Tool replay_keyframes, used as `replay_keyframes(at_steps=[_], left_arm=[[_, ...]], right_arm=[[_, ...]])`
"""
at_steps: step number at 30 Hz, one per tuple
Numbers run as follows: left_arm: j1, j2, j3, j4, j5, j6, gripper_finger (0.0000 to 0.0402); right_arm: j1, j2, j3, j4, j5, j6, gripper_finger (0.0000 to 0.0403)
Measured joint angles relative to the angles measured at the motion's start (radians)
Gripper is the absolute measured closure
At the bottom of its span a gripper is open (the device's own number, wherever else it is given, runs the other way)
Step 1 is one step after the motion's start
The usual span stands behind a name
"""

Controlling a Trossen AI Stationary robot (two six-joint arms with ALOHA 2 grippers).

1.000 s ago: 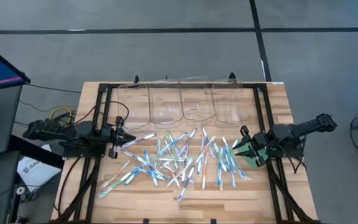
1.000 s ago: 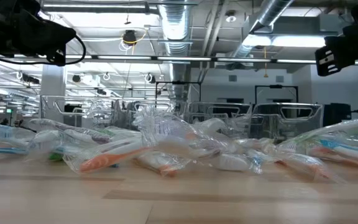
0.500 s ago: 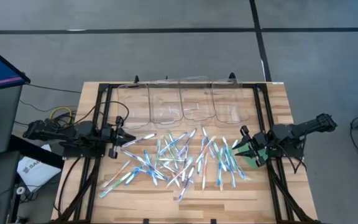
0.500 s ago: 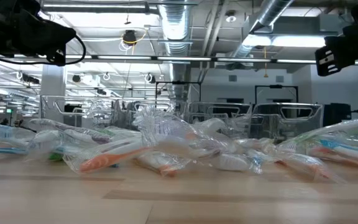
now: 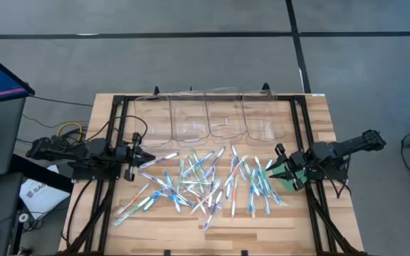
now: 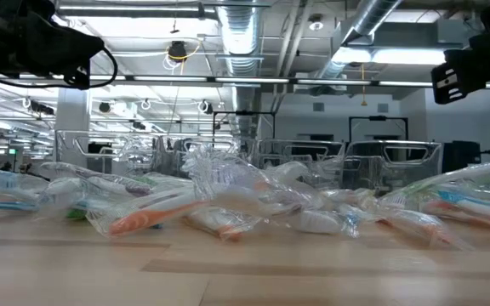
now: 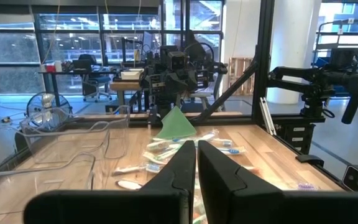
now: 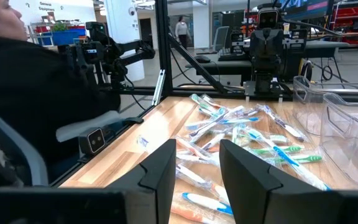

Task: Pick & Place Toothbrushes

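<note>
From above: toothbrushes (image 5: 208, 181) are strewn in a loose heap mid-table, just in front of the row of clear bins (image 5: 208, 117), w/ my left gripper (image 5: 142, 158) at the pile's left edge and my right gripper (image 5: 282, 169) at its right edge, over a green disc (image 5: 295, 178). Low view: same heap, both arms hanging above it. Wrist cams: left fingers (image 7: 219, 180) clenched on nothing, right fingers (image 8: 250, 171) parted, nothing btwn them, a person in dark clothing (image 8: 39, 106) beside the table.
</note>
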Motion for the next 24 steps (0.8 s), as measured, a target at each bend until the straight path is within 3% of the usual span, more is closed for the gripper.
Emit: replay_keyframes(at_steps=[24], left_arm=[[0.000,0.000,0.000,0.013,0.000,0.000,0.0389]], right_arm=[[0.000,0.000,0.000,0.000,0.000,0.000,0.0285]])
